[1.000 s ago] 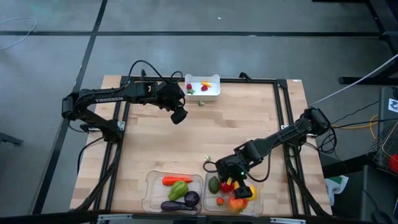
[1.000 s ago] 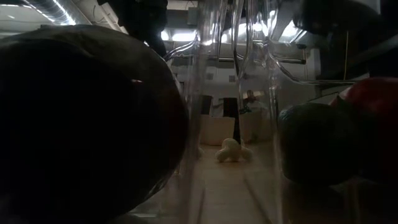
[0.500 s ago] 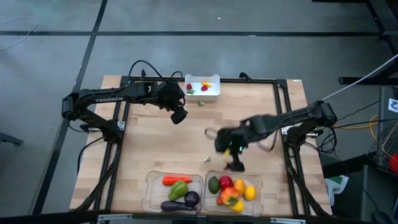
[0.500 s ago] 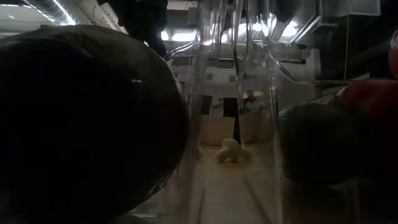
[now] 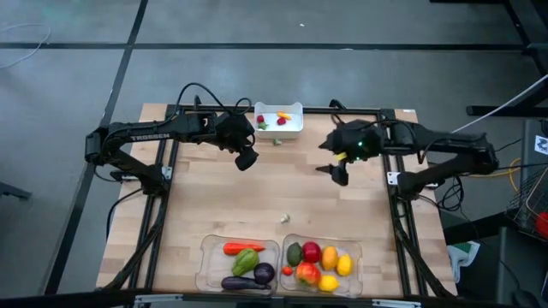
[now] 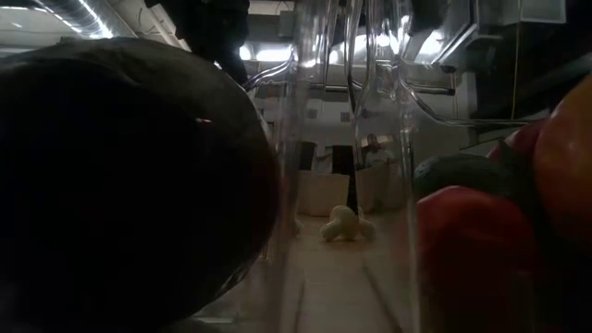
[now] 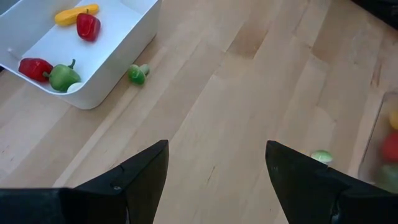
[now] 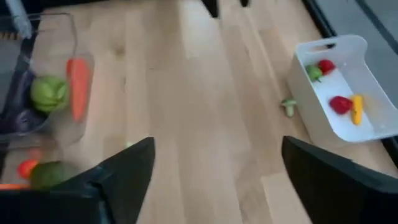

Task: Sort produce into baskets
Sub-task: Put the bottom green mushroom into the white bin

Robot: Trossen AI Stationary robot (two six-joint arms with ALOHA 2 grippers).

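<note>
High view: wooden table (image 5: 214,197) with both arms up over the far half, nothing in either gripper.
Left gripper (image 5: 246,160): hangs near the far edge, just short of the white bin; fingers (image 7: 140,180) apart with bare wood between them.
Right gripper (image 5: 336,174): over the far right part of the table, fingers (image 8: 124,165) spread wide, empty.
White bin (image 5: 279,120): sits at the far edge, holding a couple of red pieces, a green one and a yellow one.
Stray green piece (image 5: 276,141): on the wood just beside the bin, outside it.
Small pale piece (image 5: 284,219): alone mid-table, nearer the trays.
Left clear tray (image 5: 205,263): at the near edge; carrot (image 5: 243,248), green pepper (image 5: 245,261), eggplant (image 5: 242,282) inside.
Right clear tray (image 5: 354,253): touching-close beside it; dark green piece, red apple (image 5: 311,251), orange and yellow fruits inside.
Low view: mostly blocked by dark produce pressed against the clear walls, can't tell much.
</note>
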